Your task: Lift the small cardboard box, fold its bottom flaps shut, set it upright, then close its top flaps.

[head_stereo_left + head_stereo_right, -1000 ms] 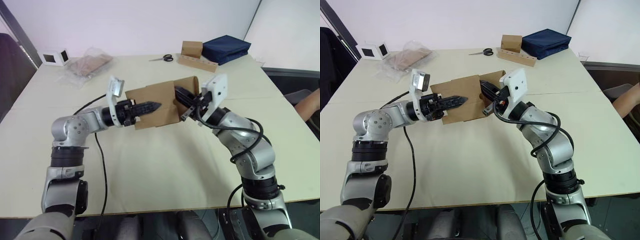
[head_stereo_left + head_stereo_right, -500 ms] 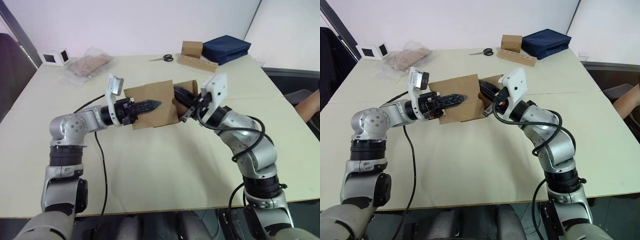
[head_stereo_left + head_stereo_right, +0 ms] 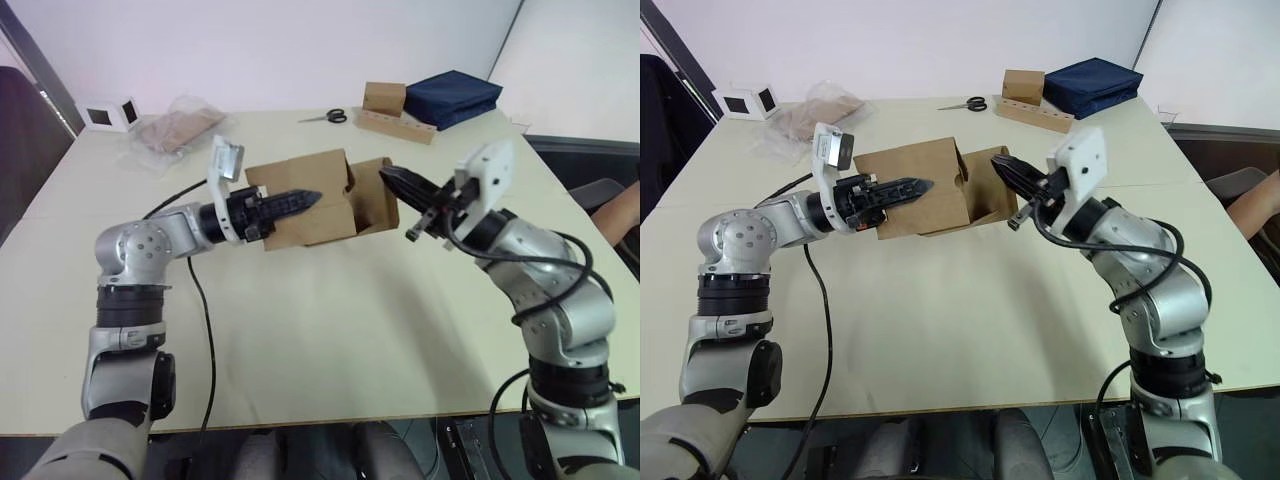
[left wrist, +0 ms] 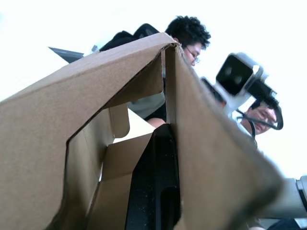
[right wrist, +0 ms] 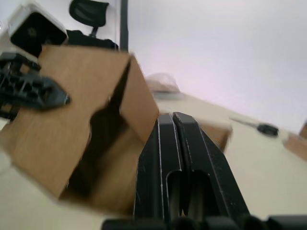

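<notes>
The small cardboard box (image 3: 310,198) is held up over the middle of the table (image 3: 330,330), lying on its side with one flapped end open toward the robot's right; the left gripper (image 3: 908,187) pinches one wall of it, one finger inside as the left wrist view shows and one along the outer face; the right gripper (image 3: 400,184) hangs just beside the open flaps with its fingers pressed together on nothing, apparently clear of the cardboard, though the gap is hard to judge.

The hold is on a single thin wall; a hard push on a flap could twist the box round the fingers or pull it free, and a notched flap could catch on its neighbour and buckle instead of folding flat.

There is bare table below and toward the robot; the scissors (image 3: 327,117), the plastic bag (image 3: 170,130) and the blue case (image 3: 452,97) sit well apart along the far edge.
</notes>
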Robot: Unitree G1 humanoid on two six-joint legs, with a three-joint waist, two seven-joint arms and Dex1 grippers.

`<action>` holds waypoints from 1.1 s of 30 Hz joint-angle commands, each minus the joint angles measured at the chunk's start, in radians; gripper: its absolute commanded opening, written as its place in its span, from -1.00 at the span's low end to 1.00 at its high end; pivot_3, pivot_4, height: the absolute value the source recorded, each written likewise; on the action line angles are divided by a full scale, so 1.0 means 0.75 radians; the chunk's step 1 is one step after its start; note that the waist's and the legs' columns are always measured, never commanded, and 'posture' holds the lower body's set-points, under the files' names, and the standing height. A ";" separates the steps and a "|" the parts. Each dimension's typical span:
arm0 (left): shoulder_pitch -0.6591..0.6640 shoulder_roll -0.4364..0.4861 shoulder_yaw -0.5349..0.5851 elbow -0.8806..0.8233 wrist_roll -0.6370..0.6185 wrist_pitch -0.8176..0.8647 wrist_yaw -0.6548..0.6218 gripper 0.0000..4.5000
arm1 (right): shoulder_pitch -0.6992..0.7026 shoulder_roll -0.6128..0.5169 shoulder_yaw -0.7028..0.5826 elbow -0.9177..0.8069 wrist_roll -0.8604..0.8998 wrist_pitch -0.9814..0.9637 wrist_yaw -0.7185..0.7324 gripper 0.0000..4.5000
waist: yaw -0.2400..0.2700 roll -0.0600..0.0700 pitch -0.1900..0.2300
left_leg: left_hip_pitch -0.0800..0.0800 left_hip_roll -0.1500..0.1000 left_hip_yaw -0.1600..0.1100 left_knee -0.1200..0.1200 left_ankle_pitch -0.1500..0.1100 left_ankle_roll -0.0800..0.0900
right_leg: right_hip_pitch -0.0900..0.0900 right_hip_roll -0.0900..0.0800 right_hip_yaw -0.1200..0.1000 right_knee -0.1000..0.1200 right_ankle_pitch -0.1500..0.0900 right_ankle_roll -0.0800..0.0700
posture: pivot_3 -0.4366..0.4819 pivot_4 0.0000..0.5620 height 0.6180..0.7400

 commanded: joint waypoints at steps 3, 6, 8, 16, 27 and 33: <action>-0.047 0.002 0.046 -0.005 -0.041 -0.023 0.011 -0.97 | 0.147 0.003 -0.060 -0.173 0.052 0.045 -0.079 -1.00 | 0.000 0.000 0.000 | 0.000 0.000 0.000 0.000 0.000 0.000 | 0.000 0.000 0.000 0.000 0.000 0.000 | -0.05 -0.47 1.00; -0.051 0.002 0.049 -0.004 -0.048 -0.020 0.014 -0.97 | 0.200 0.020 -0.057 -0.200 0.055 0.049 -0.118 -1.00 | 0.000 0.000 0.000 | 0.000 0.000 0.000 0.000 0.000 0.000 | 0.000 0.000 0.000 0.000 0.000 0.000 | -0.05 -0.47 1.00; -0.054 0.001 0.048 -0.004 -0.050 -0.019 0.016 -0.97 | 0.217 0.031 -0.045 -0.207 0.057 0.048 -0.137 -1.00 | 0.000 0.000 0.000 | 0.000 0.000 0.000 0.000 0.000 0.000 | 0.000 0.000 0.000 0.000 0.000 0.000 | -0.05 -0.47 1.00; -0.064 -0.025 0.047 -0.017 -0.076 0.001 0.038 -0.97 | 0.188 0.118 0.092 -0.166 0.012 0.009 -0.173 -1.00 | 0.000 0.000 0.000 | 0.000 0.000 0.000 0.000 0.000 0.000 | 0.000 0.000 0.000 0.000 0.000 0.000 | -0.05 -0.47 1.00; -0.056 -0.052 0.047 -0.029 -0.113 0.003 0.085 -0.97 | 0.099 0.167 0.224 -0.120 0.000 -0.010 -0.127 -1.00 | 0.000 0.000 0.000 | 0.000 0.000 0.000 0.000 0.000 0.000 | 0.000 0.000 0.000 0.000 0.000 0.000 | -0.05 -0.47 1.00; -0.054 -0.071 0.053 -0.046 -0.145 0.019 0.104 -0.97 | 0.094 0.143 0.246 -0.117 0.000 -0.005 -0.087 -1.00 | -0.001 0.000 0.000 | 0.000 0.000 0.000 0.000 0.000 0.000 | 0.000 0.000 0.000 0.000 0.000 0.000 | -0.05 -0.47 1.00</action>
